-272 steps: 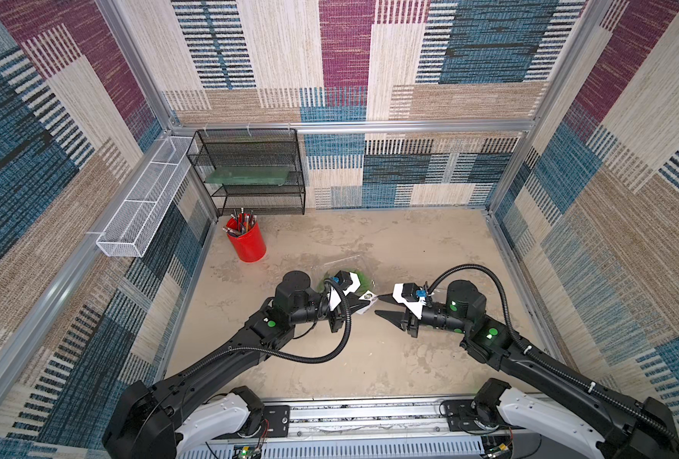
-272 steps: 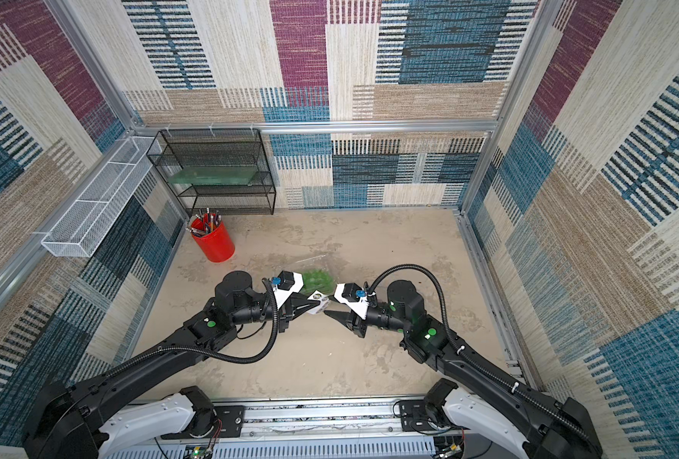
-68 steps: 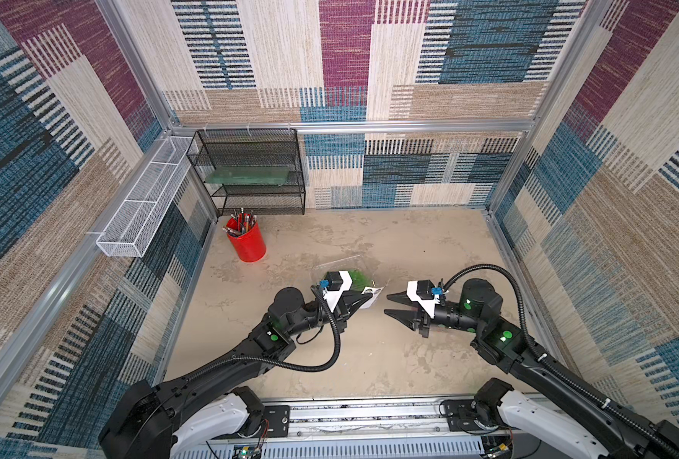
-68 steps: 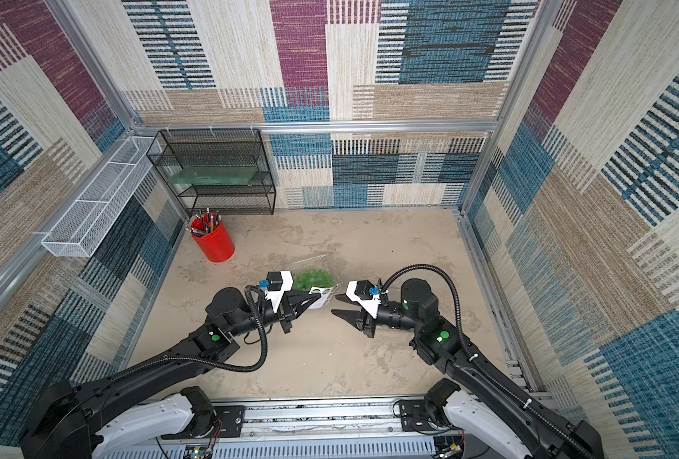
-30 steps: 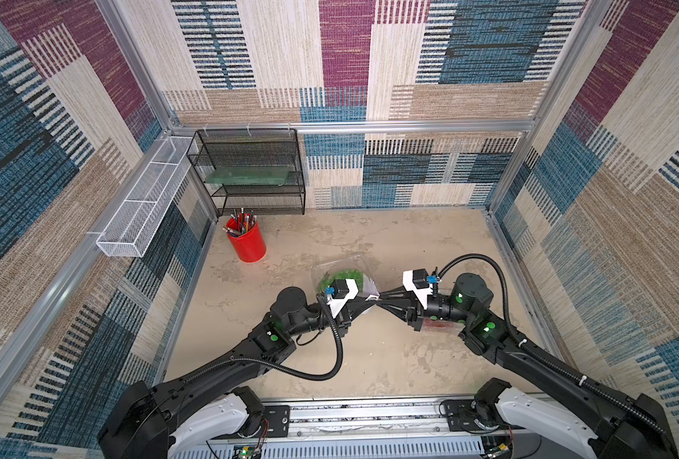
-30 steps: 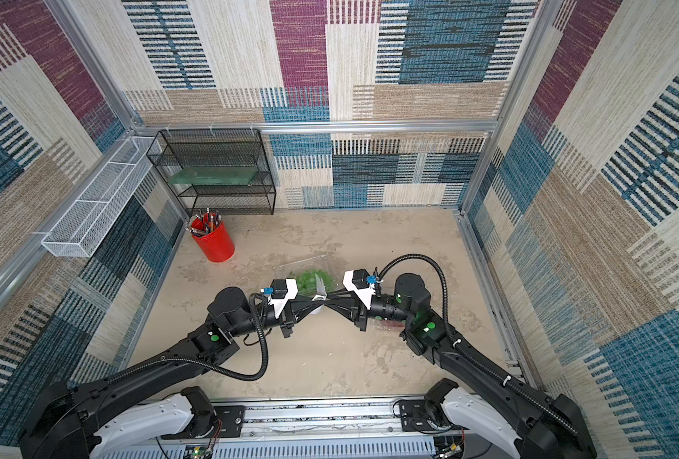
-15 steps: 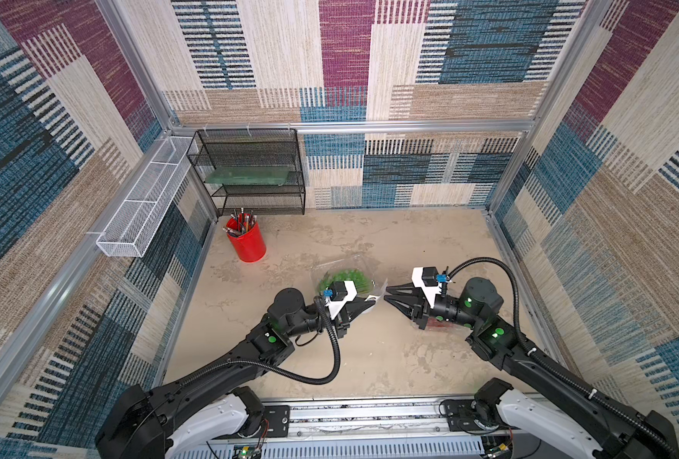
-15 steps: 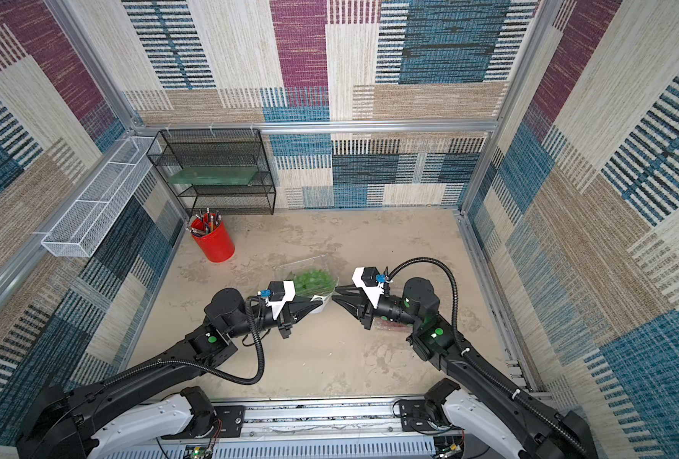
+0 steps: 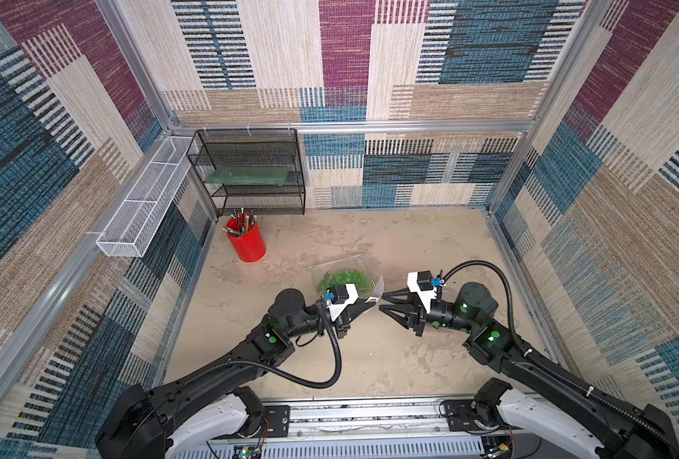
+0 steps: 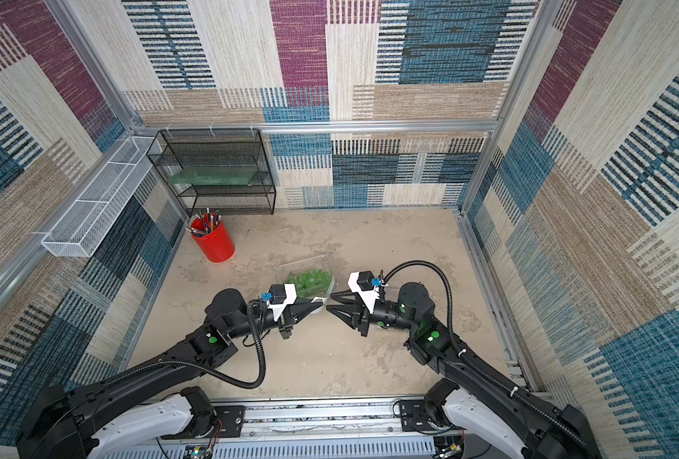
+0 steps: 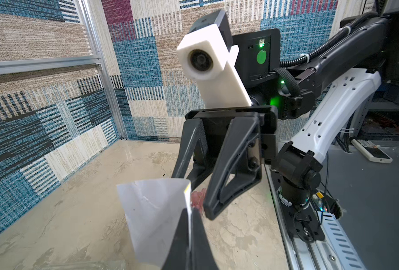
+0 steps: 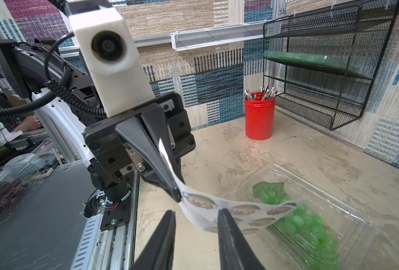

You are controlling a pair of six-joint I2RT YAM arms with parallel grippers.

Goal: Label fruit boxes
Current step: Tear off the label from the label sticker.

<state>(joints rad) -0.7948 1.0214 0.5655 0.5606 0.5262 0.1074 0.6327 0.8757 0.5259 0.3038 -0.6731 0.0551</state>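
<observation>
sticker-peeling step, it seems: sheet offered, right gripper [image 9: 383,302] ready to take one.
in a top view: left gripper [image 9: 371,308] closed on the sticker sheet [image 9: 378,287], just beside the green grape box [image 9: 343,274] on the worktop [image 9: 369,238]; right gripper partly open, empty. left wrist view: red grape box [image 11: 197,197] low behind it. right wrist view: sheet at its fingertips; next it should pinch one sticker only.

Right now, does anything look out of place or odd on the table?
The sticker sheet hangs in the air, pinched at one end in the left hand; it curls and sags toward the box of green grapes. Nothing looks spilled.
</observation>
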